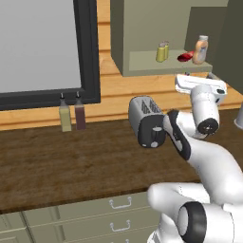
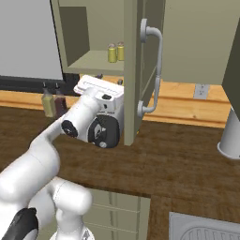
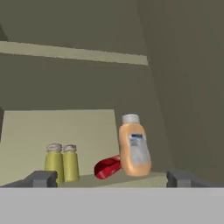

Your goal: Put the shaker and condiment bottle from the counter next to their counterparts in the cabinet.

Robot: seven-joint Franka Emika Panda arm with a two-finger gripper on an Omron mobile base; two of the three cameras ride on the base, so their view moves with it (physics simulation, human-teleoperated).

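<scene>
On the pale green shelf (image 3: 26,131) of the open cabinet (image 1: 142,19), two small yellow shakers stand side by side. The tanner one, the shaker (image 3: 70,163) (image 1: 165,48) (image 2: 121,50), is on the right, touching its greener counterpart (image 3: 54,162) (image 2: 112,53). The red condiment bottle (image 3: 107,167) (image 1: 185,57) lies on its side against the upright peach bottle (image 3: 134,148) (image 1: 201,49). My gripper (image 3: 111,179) (image 1: 199,77) (image 2: 109,79) hangs just in front of the shelf edge, open and holding nothing.
A toaster (image 1: 147,121) sits on the dark wood counter (image 1: 71,161) below the cabinet. Olive (image 1: 65,117) and brown (image 1: 79,115) nozzle bottles stand under the window. The cabinet door (image 2: 133,70) with its handle (image 2: 155,70) stands open beside my hand. A sink corner (image 2: 206,229) lies front right.
</scene>
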